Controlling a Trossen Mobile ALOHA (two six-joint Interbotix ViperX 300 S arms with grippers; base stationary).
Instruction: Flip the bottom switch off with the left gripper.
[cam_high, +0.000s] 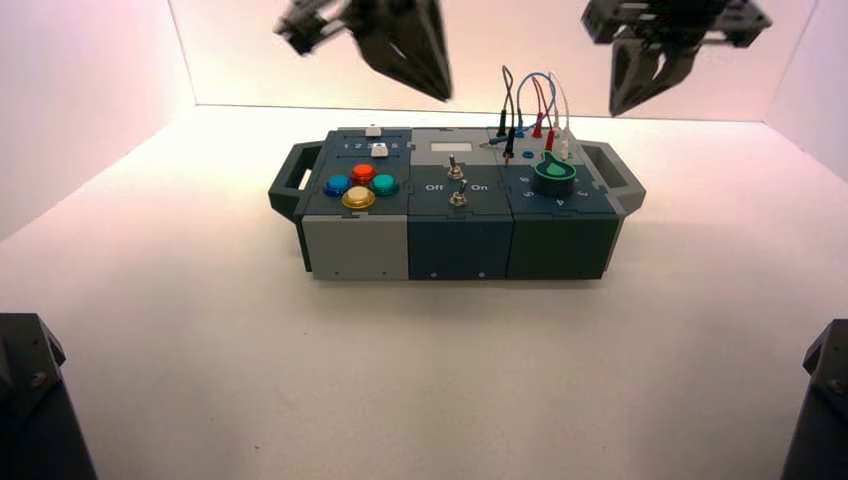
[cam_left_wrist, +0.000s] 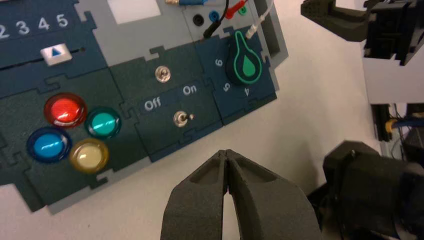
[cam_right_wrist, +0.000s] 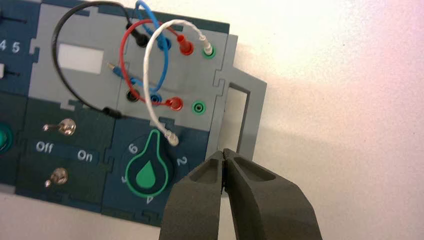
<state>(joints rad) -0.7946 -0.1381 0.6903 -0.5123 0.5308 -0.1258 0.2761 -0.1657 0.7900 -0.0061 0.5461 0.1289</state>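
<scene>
The left hand (cam_left_wrist: 227, 155) is hovering with fingers pressed together, empty, the bottom switch (cam_left_wrist: 180, 118) just ahead of its tips. The right hand (cam_right_wrist: 223, 154) is hanging closed above the box's handle (cam_right_wrist: 245, 120).

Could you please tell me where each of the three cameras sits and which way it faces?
High view: above and behind the arms, looking down at the dark blue-and-grey control box; black left gripper and black right gripper both hang above it.
Left wrist view: on the left arm, looking down past its shut fingers at the lower silver toggle switch.
Right wrist view: on the right arm, looking down past its shut fingers at the green teardrop knob.
All three share the knob and the switches.
</scene>
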